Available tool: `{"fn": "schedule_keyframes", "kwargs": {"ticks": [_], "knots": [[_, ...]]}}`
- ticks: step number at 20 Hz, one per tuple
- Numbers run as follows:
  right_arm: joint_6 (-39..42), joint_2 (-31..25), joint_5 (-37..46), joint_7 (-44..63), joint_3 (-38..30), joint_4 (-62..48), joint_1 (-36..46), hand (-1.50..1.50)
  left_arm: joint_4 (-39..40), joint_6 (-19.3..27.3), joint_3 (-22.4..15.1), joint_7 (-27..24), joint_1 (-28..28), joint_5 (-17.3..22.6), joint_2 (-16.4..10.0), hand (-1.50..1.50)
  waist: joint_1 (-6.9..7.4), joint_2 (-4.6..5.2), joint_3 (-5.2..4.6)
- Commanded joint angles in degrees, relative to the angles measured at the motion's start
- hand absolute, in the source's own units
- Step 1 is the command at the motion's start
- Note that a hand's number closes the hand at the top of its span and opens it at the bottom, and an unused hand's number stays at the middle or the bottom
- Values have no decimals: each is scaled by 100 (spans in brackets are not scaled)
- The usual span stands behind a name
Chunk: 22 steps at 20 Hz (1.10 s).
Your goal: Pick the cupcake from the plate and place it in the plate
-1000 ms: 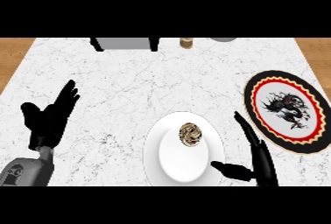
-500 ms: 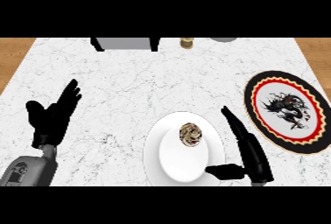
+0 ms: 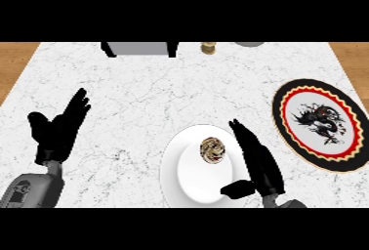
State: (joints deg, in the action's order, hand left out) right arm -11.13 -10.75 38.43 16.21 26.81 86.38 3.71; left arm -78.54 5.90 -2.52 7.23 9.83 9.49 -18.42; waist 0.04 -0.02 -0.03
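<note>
White marble with grey veins makes up the tabletop (image 3: 158, 97), and brown wood (image 3: 18, 53) is seen beyond its far corners at 10 and 2 o'clock. Along the far edge, at 12 o'clock, three things are lined up: a grey box (image 3: 140, 48) with dark sides, a small tan jar (image 3: 208, 47) just to its right, and a grey round object (image 3: 249, 43) cut off by the view's edge.

The cupcake (image 3: 213, 149) is found on the white plate (image 3: 184, 181), set toward 1 o'clock from that plate's middle. At 2 o'clock from the white plate, and apart from it, the patterned plate (image 3: 282, 117) is laid, with a black and red rim and a dark figure at its centre; nothing is carried on it.

Between the two plates the right hand (image 3: 256, 161) is placed, at 3 o'clock of the cupcake and just beside it, with a thin strip of white plate showing between them. Its fingers are held straight and point toward 11 o'clock over the plate's right rim; the thumb is spread toward the plate at 5 o'clock. Nothing is grasped.

The left hand (image 3: 59, 129) is shown at 9 o'clock, well apart from the white plate, released, with fingers up.
</note>
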Motion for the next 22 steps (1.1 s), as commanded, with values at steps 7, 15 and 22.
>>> {"fn": "schedule_keyframes", "kwargs": {"ticks": [7,15,22], "knots": [[806,471,372,467,-208,-1055,812,-150,-674,187,-133,360,-347,-423,346,0,36,1,5],[920,945,849,666,-436,-1447,1103,-150,484,-535,617,-273,121,-305,176,0,-1,7,2],[554,1066,973,400,-600,-2502,1528,-150,-98,-140,396,258,136,-647,681,0,22,10,4]]}}
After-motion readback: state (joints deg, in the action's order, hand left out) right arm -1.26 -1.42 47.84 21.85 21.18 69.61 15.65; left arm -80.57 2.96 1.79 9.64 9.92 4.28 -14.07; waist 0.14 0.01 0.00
